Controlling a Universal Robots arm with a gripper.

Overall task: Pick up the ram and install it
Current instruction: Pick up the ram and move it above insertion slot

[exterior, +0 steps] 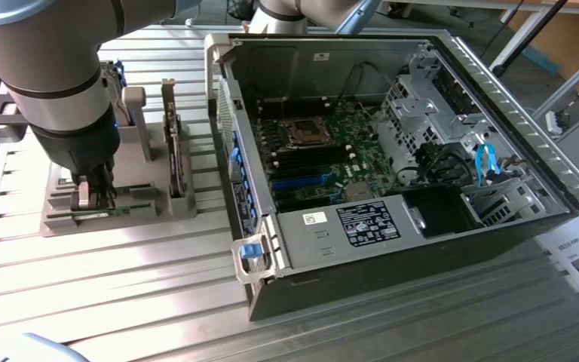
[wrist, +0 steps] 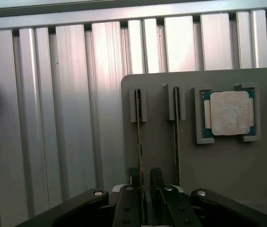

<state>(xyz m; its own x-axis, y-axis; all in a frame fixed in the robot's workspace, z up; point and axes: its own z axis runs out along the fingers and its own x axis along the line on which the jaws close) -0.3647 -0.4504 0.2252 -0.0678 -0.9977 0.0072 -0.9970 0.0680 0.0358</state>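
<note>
Robot gripper (wrist: 144, 177), jaws slightly open and holding nothing, straddles the ram (wrist: 138, 127); the ram stands on edge in a slot of the grey holder (wrist: 157, 142), which sits on the slatted table beside the open computer case (exterior: 280, 64). Best, I judge, to stay centred, close squarely on the flat faces and lift straight; its long axis runs along the slot, parallel to the neighbouring card (wrist: 175, 127).

Robot arm (exterior: 63, 83) stands upright at the exterior view's left, wrist turned straight down, gripper (exterior: 96, 200) lowered, its two black fingers (wrist: 132, 198) parted by a narrow gap.
</note>
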